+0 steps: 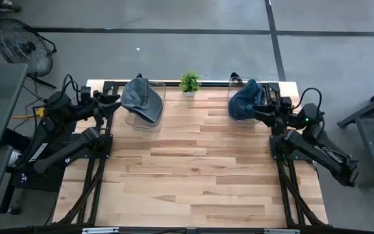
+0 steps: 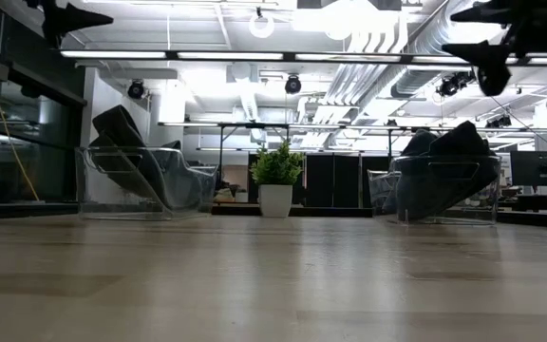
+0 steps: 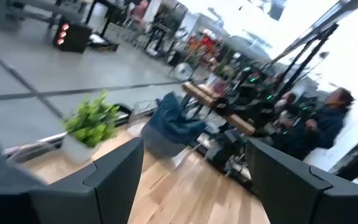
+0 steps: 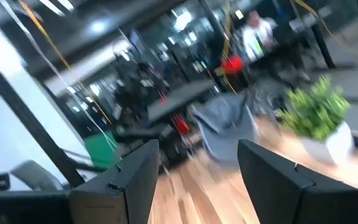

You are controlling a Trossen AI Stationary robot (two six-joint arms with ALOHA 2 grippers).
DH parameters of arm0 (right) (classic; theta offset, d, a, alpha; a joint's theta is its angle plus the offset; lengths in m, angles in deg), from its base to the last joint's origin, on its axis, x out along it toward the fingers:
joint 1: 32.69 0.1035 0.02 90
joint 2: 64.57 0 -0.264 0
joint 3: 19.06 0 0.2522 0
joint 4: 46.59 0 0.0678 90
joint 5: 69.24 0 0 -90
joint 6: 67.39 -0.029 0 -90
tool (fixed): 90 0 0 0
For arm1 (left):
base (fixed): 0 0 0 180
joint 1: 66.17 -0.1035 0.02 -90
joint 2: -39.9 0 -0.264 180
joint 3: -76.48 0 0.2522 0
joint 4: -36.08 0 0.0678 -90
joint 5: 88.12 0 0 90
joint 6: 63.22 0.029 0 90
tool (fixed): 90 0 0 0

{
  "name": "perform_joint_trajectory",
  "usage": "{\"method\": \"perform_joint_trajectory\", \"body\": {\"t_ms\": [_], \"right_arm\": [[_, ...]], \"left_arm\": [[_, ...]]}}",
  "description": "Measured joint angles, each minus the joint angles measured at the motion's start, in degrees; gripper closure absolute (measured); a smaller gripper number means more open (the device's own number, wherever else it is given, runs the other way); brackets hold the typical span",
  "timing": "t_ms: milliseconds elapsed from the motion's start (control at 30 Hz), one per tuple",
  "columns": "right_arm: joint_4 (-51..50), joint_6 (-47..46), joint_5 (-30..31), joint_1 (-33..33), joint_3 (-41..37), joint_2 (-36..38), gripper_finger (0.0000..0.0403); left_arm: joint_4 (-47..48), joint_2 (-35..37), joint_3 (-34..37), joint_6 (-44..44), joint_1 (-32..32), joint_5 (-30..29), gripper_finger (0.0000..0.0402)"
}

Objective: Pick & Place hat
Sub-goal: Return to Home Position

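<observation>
Left end effector [image 1: 112,99]: spread wide, empty; gray cap [image 1: 141,97] lies just beside it, in a bin [image 1: 150,125]. Right end effector [image 1: 263,109]: spread, empty; blue caps [image 1: 243,103] just beside it.

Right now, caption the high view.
Gray cap in left bin, blue cap in right bin, plant between; left arm, right arm flanking.

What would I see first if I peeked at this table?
Two clear bins stand at the table's far edge: the left bin holds a gray cap, the right bin holds blue caps. A little green plant stands between them. The dark left arm and right arm sit folded at the table's sides.
</observation>
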State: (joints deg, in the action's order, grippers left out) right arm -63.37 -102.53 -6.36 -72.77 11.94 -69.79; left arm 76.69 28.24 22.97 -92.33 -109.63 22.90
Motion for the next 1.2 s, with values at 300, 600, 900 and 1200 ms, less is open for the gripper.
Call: {"method": "perform_joint_trajectory", "body": {"t_ms": [300, 600, 900, 1200], "right_arm": [[16.4, -0.7, 11.0, 8.6, -9.9, 0.0, 0.0189], [17.6, 9.7, 27.5, 21.4, -10.4, -0.1, 0.0189], [17.2, 14.2, 31.6, 27.3, -10.4, -5.1, 0.0189], [19.9, 16.2, 35.6, 28.6, -10.4, -8.3, 0.019]], "left_arm": [[-17.0, 0.0, 9.8, -3.8, 0.0, 1.3, 0.0121], [-17.3, 0.5, 13.7, 0.5, 5.4, -4.2, 0.0121], [-19.6, 0.7, 20.2, 3.4, 13.2, -11.0, 0.0121], [-23.6, 0.7, 23.2, 3.4, 14.3, -15.4, 0.0121]]}}
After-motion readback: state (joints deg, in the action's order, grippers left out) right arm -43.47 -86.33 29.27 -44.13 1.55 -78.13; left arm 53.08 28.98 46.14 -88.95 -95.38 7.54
